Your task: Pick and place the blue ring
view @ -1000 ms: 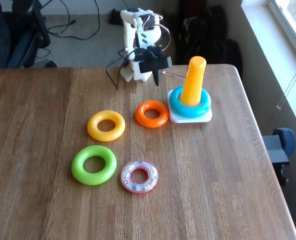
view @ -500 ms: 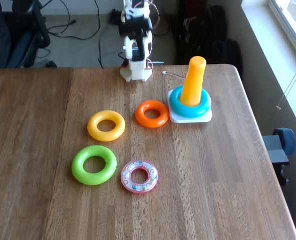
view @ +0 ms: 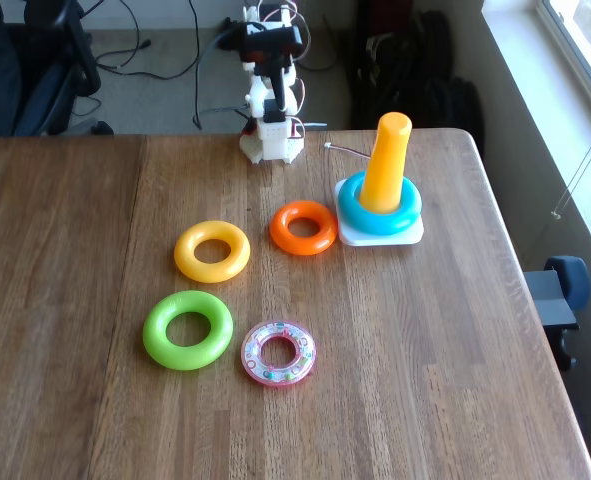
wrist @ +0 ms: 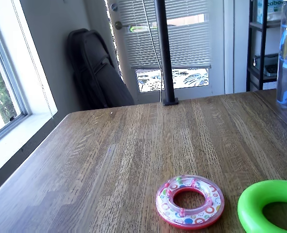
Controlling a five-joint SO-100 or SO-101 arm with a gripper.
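While the arm (view: 268,90) folds up at the counter's (view: 425,380) 12 o'clock edge, I can't tell whether my hand is open or closed; it's too small and dark to read. From the wrist view, the green ring (wrist: 269,206) is cut off at the lower right beside the pink beaded ring (wrist: 190,202). On the white base (view: 380,232), the blue ring (view: 379,204) sits around the yellow-orange peg (view: 386,162), at 3 o'clock from the orange ring (view: 303,227). Wood-grain counter, window alongside.

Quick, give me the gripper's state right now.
Gripper: raised and folded back above the arm's base, holding nothing visible; open or shut cannot be told. The blue ring sits on the peg.
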